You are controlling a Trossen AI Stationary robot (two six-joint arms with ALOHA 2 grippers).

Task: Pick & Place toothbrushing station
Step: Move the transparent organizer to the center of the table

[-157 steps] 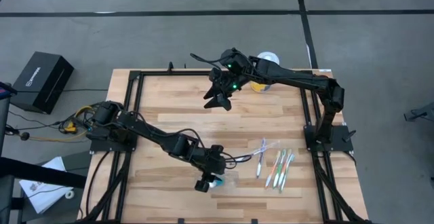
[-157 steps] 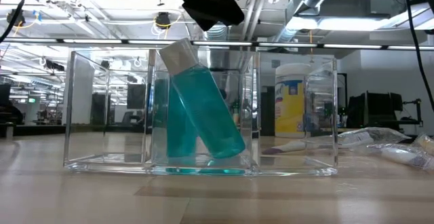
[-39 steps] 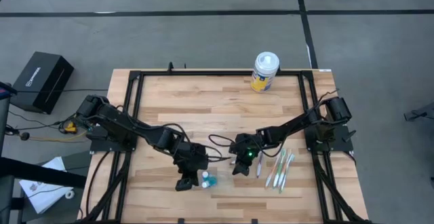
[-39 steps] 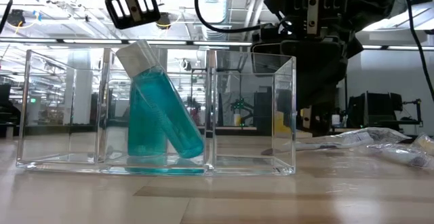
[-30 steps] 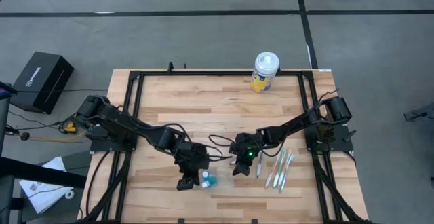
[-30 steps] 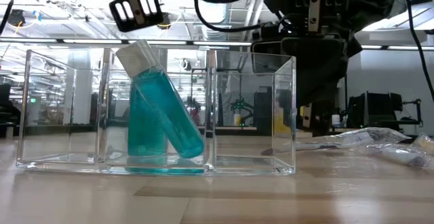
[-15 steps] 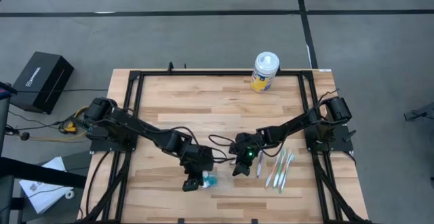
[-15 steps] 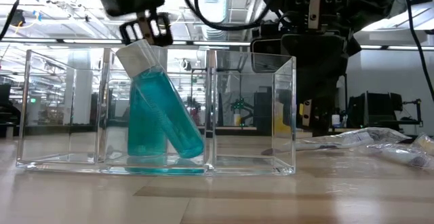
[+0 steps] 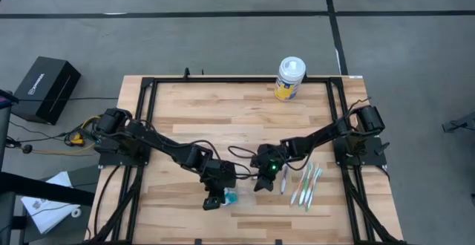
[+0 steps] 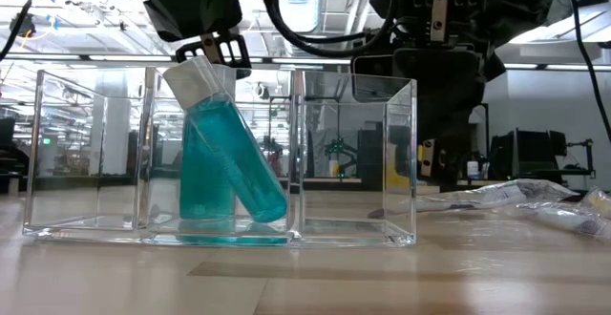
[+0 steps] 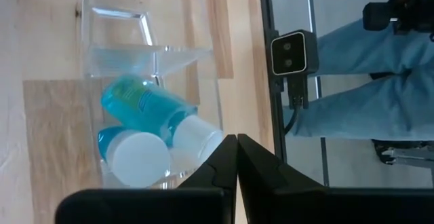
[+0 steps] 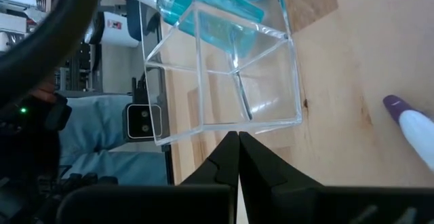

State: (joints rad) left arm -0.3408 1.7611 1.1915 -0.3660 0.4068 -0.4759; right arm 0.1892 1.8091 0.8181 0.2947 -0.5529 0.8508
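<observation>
Now the left pincer, pressed together, hovers over two teal tubes in a clear box. Right pincer, also closed, waits beside it. Best to spread the left fingers before descending on a cap.

**Even overhead light, glare on clear plastic**

Lit brightly from ceiling strips behind the low view. Soft, faint shadows on the desk. Glinting edges on the clear organizer. Blurred, dark near arms against the backlight.

A clear divided container is standing near the table's front edge, two bottles, one upright and one leaning, in its middle compartment. Toothbrushes are lying to its right, a wipes canister is standing at the table's far edge.
</observation>
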